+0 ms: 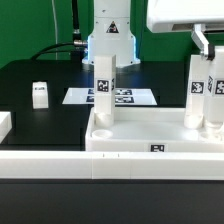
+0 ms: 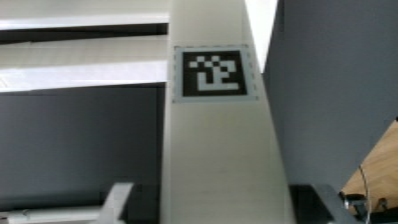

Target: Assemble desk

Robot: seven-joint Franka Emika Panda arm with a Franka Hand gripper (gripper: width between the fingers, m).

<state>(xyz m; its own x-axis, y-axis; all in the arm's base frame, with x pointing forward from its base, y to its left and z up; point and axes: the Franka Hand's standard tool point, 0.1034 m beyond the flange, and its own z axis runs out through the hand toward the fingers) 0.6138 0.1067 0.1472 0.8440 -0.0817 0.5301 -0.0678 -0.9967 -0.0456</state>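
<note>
Ext / desk: tabletop (image 1: pixel 130 140) lies tray-side up at the front. Standing leg (image 1: pixel 103 92) is upright in its corner on the exterior view's left. Worked leg (image 1: pixel 198 95) is upright at the corner on the exterior view's right. Loose leg (image 1: pixel 39 94) lies on the black table, well apart.
Ext / tool: gripper (image 1: pixel 204 42) sits at worked leg's top end. Clamped or released: clamped.
Ext / step (my read): seating worked leg into its socket. Keep it plumb, wrist axis over leg axis, no side load, easy on torque. Nothing visibly pins the tabletop.
Ext / unclear: 2 pale columns there, each w/ a tag (image 1: pixel 197 88). Could be 1 leg's 2 faces or 2 legs, can't tell. Gripper body cut off by frame.
Wrist / leg: worked leg (image 2: pixel 214 130) fills the pic, tag facing cam, edges straight, so prob. aligned w/ tool.
Wrist / unclear: socket joint not in frame. Shapes flanking the leg are prob. fingers (image 2: pixel 118 200), clamped on it. Brown blur (image 2: pixel 381 170) unidentified.
</note>
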